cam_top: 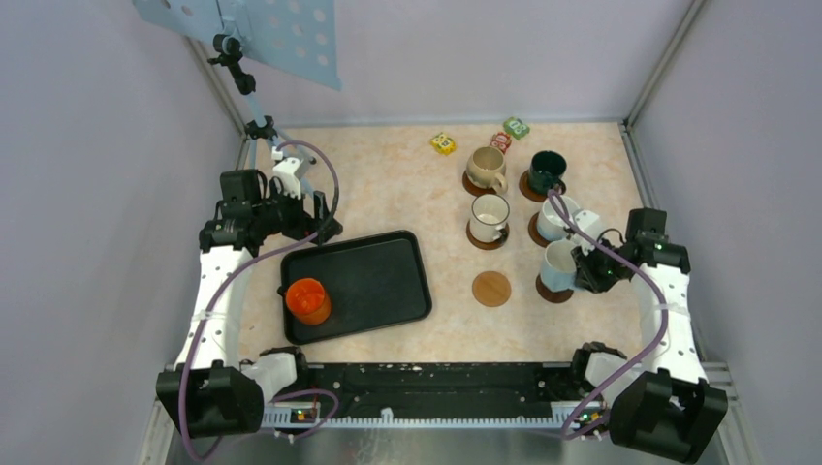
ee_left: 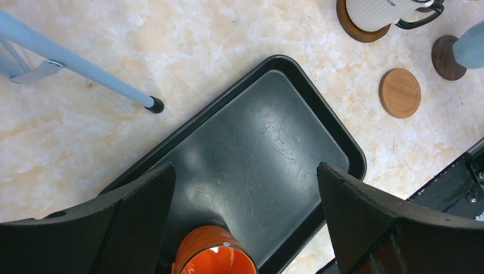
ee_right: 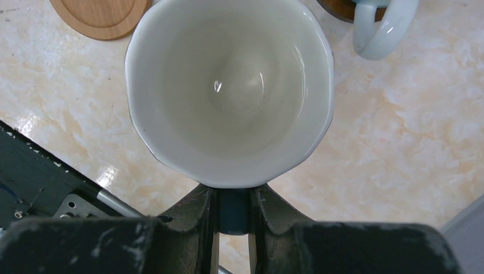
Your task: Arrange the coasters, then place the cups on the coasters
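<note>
My right gripper [ee_right: 233, 197] is shut on the light-blue handle of a light-blue cup [ee_right: 228, 91]. In the top view this cup [cam_top: 559, 264] stands over a dark coaster [cam_top: 553, 290] at the right; I cannot tell whether it touches it. A bare light coaster [cam_top: 491, 288] lies just left of it. Behind them, beige [cam_top: 485, 168], dark green [cam_top: 546, 170], dark-rimmed white [cam_top: 489, 215] and blue-handled white [cam_top: 557, 218] cups each sit on a coaster. An orange cup [cam_top: 308, 299] stands on the black tray [cam_top: 388, 271]. My left gripper [ee_left: 245, 171] hangs open at the tray's far edge, the orange cup [ee_left: 212, 254] nearer to me than its fingers.
Yellow [cam_top: 443, 143], red [cam_top: 500, 141] and green [cam_top: 516, 127] blocks lie near the back wall. A light-blue stand [cam_top: 254, 97] with a perforated board rises at the back left, its foot [ee_left: 154, 104] close to the tray's far edge. Metal frame posts line both sides.
</note>
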